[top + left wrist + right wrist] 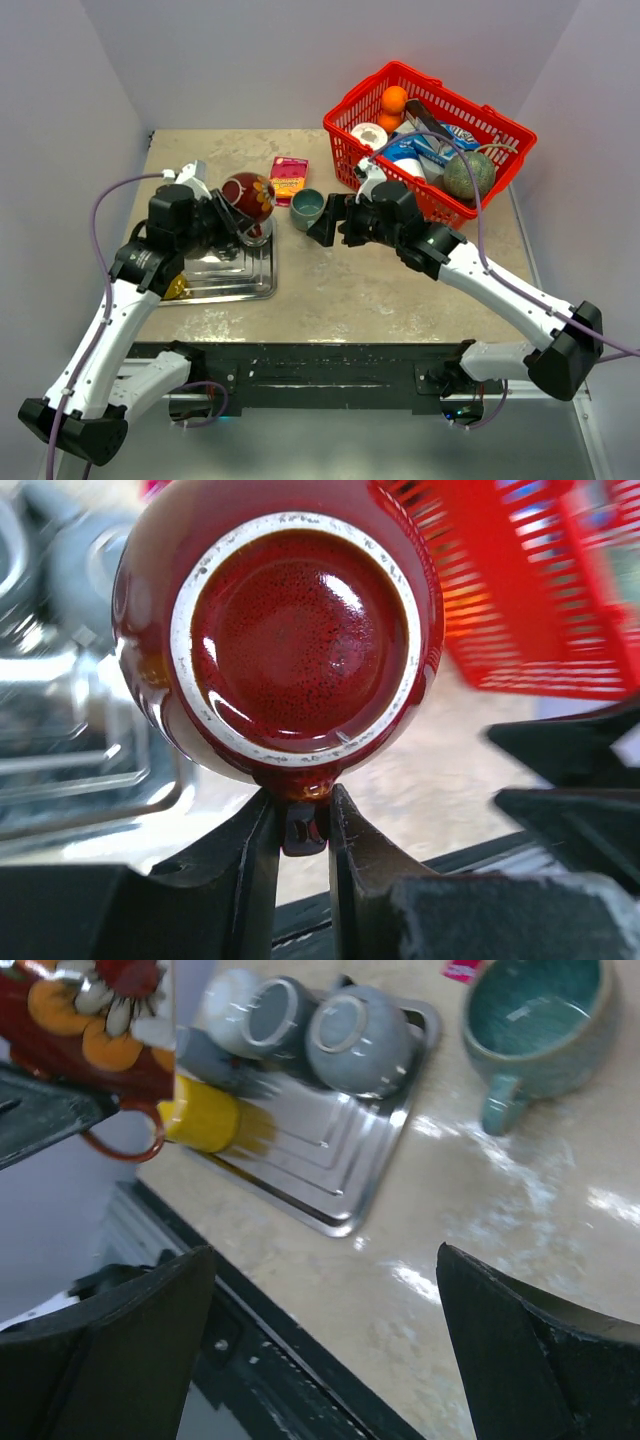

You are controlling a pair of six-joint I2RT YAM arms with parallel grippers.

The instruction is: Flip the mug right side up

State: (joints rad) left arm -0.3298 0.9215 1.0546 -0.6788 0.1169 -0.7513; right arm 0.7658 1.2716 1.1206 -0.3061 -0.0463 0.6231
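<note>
Where my left arm reaches over the metal tray (228,277), the left gripper (300,812) has its jaws pressed onto the thin handle (303,832) of the red mug (305,640), and nothing else bears the load. The mug hangs above the tray's far right corner, lying over on its side, with its glazed foot turned back toward my left wrist and its flowered wall showing from the right. It appears to be lifted clear of the tray, although contact underneath cannot be ruled out. Below it, a yellow cup (200,1118) and two grey cups (355,1040) lie on the tray. Glazed ceramic of this kind is judged stiff, fairly heavy for so narrow a hold, slick, and liable to chip; held at the handle it will tend to swing about the pinch, so a slow turn and a soft set-down suit it, or a second hold across the rim. Further right on the table lie a pink box (289,177) and a teal cup (306,208), mouth up. Beside that cup, my right gripper (322,1260) hovers with jaws spread wide, holding nothing. A red basket (345,145) of goods closes the right side.
</note>
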